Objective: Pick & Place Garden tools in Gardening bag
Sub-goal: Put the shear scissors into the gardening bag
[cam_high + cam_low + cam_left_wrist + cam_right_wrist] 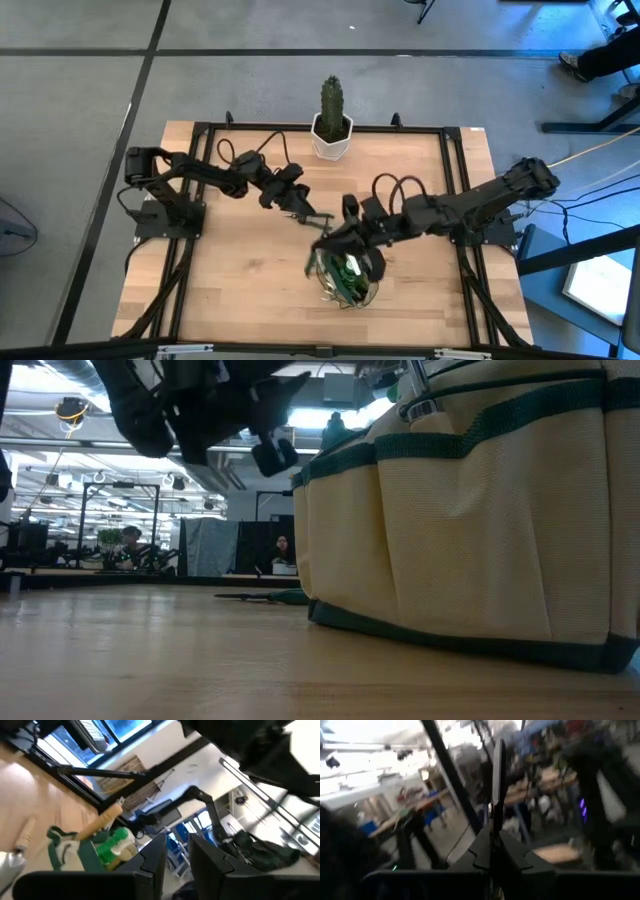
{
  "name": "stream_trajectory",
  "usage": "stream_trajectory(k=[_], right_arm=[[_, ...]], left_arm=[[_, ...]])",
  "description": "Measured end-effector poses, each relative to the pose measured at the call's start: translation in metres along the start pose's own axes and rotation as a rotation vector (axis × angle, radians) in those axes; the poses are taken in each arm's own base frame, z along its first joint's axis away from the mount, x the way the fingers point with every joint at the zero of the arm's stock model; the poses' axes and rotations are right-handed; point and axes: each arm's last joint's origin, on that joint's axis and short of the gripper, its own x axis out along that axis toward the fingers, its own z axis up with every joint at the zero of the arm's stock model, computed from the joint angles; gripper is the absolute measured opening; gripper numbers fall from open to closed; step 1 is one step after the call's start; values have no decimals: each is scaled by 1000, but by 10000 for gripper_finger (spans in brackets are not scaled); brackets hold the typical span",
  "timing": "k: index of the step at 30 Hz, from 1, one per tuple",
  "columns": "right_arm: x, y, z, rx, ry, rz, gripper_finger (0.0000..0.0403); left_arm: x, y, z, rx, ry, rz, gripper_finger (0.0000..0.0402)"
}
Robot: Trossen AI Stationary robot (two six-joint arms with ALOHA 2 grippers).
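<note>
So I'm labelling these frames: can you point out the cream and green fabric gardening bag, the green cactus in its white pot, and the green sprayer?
Cream and green fabric gardening bag (470, 520): low view, side pocket panel.
Green cactus in white pot (331, 100): high view, cactus stem.
Green sprayer (111, 843): left wrist view, sprayer head.

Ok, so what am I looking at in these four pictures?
Two dark robot arms work at a wooden table. One camera looks down from above, one sits at table height, one rides on each wrist. On the table stand a tan fabric bag with green trim, a wooden-handled tool and a green sprayer poking out, and a green cactus in a white pot. The left gripper hovers beside the bag, fingers slightly apart, empty. The right gripper, over the bag, is shut on a thin dark strip; I cannot tell what it is.
</note>
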Motion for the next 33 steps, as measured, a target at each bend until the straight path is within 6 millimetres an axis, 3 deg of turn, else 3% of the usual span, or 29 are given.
stream_trajectory(k=[4, 8, 13, 18, 24, 28, 33], right_arm=[[-10, 9, -6, 25, 99, -30, 14], [-24, 17, -9, 26, 155, -151, 14], [-38, 20, -14, 77, 266, -217, 14], [-53, 27, -15, 50, 367, -197, 14], [-79, 28, -5, -24, 482, -170, 14], [-92, 26, 0, -95, 515, -197, 14], [-98, 26, 3, -158, 548, -146, 14]], left_arm=[[-3, -3, -5, -1, -7, -12, 70], [5, -20, -8, 71, -76, -19, 57], [30, -44, -19, 162, -87, 183, 23], [60, -80, -35, 318, -50, 436, 8], [95, -132, -40, 456, -234, 485, 36], [127, -142, -51, 494, -245, 650, 62], [189, -140, -67, 527, -233, 749, 80]])
